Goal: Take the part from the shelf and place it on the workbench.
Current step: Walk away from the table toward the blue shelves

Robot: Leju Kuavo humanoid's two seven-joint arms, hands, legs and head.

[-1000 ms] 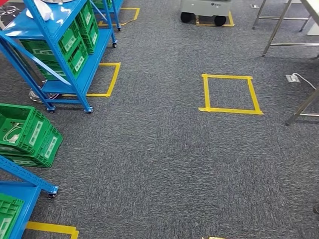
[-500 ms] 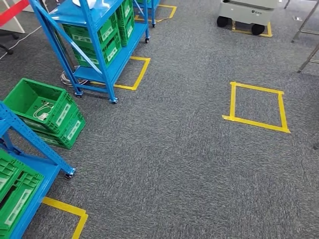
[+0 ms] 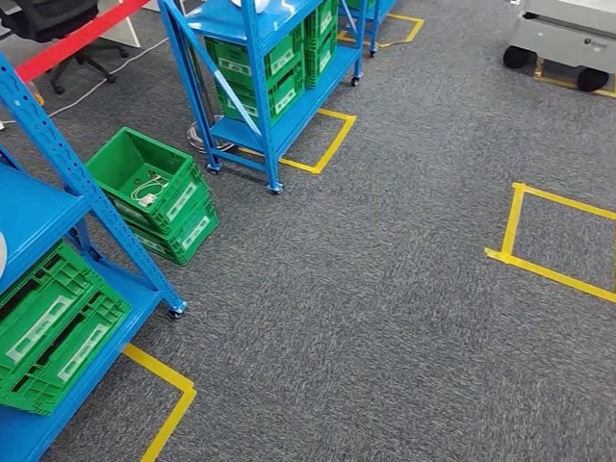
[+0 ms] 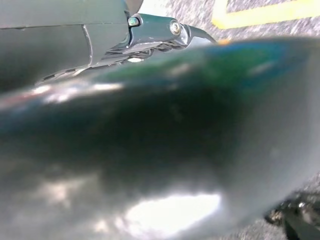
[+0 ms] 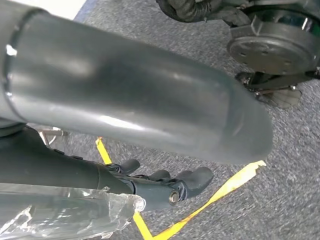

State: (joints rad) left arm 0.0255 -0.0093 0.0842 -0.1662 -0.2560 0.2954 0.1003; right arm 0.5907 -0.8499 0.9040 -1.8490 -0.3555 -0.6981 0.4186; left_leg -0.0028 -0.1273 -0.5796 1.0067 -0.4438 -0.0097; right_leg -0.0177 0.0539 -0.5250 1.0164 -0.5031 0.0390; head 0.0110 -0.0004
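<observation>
In the head view a blue shelf (image 3: 43,207) stands close on my left, with green crates (image 3: 51,327) on its lower board. A sliver of something white (image 3: 2,255) shows at the edge of its upper board; I cannot tell what it is. My left hand (image 4: 151,140) is a blurred grey thumb close to the camera, with a dark finger (image 4: 158,27) stretched out above the carpet and nothing in it. My right hand (image 5: 132,100) hangs over the carpet with its fingers (image 5: 188,180) straight and apart from the thumb. Crinkled clear plastic (image 5: 56,215) lies against that arm.
A second blue shelf (image 3: 269,96) with green crates stands further off. Two stacked green crates (image 3: 156,192) sit on the floor between the shelves. Yellow tape squares (image 3: 551,274) mark the grey carpet. A pale wheeled cart (image 3: 567,38) is at the far right, an office chair (image 3: 51,19) at the far left.
The camera has swung left: shelves, floor crates and tape squares have slid to the right, and more of the near shelf has come into the picture. The metal table legs at the right have gone out of the picture.
</observation>
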